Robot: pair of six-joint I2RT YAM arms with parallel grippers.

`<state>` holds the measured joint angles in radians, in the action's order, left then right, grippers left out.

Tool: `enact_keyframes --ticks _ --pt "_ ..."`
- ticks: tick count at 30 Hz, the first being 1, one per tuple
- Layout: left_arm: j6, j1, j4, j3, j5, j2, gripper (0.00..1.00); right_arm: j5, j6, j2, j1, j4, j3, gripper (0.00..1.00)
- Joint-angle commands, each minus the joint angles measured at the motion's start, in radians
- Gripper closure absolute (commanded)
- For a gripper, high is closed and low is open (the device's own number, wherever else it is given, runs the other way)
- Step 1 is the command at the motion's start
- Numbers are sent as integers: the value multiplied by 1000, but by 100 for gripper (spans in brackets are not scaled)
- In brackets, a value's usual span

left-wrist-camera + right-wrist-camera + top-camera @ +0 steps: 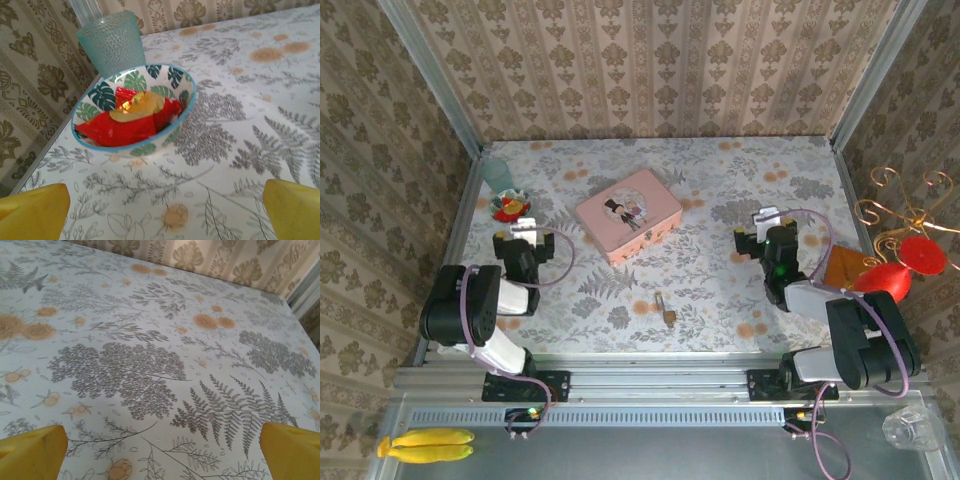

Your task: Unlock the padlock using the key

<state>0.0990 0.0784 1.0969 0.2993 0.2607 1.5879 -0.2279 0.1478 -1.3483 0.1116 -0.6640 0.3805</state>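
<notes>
The tiny brass padlock (668, 315) lies on the floral tablecloth near the front edge, midway between the arms. A thin grey piece (661, 300) sticks out behind it; whether that is the shackle or the key is too small to tell. My left gripper (524, 232) is moving above the table at the left, open, just in front of a leaf-patterned bowl; its yellow fingertips (35, 210) stand wide apart over bare cloth. At the right my right gripper (767, 222) is also open, its fingertips (292, 447) spread with nothing between them. Both are well away from the padlock.
The pink illustrated tin (628, 215) sits behind the padlock at centre. The bowl (175, 80) holds red wrapped sweets, and a blue glass (111, 42) stands behind it by the left wall. A brown card (845, 268) and a red ornament on a gold wire stand (910, 255) are at the right.
</notes>
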Motion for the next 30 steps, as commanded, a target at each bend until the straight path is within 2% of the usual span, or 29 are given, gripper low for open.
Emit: enact_keyframes --ticks 1,6,13,20,26,29,30 --pt "-58 -27 -75 45 -50 -25 0 87 -90 17 -65 62 47 0" --pt "-74 -46 -79 43 -71 -29 0 143 -86 31 -99 59 36 0" --pt "-73 -46 -92 50 -71 -28 0 149 -73 24 -109 59 41 0" --pt "-73 -46 -92 50 -71 -29 0 279 -41 32 -118 84 42 0" --pt "-73 -46 -92 50 -71 -29 0 426 -103 6 -119 -113 -22 0" --pt "-73 -46 -92 50 -71 -28 0 412 -110 -106 -118 -282 -56 0" --pt "-73 -46 -94 50 -71 -29 0 390 -118 -122 -119 -286 -56 0"
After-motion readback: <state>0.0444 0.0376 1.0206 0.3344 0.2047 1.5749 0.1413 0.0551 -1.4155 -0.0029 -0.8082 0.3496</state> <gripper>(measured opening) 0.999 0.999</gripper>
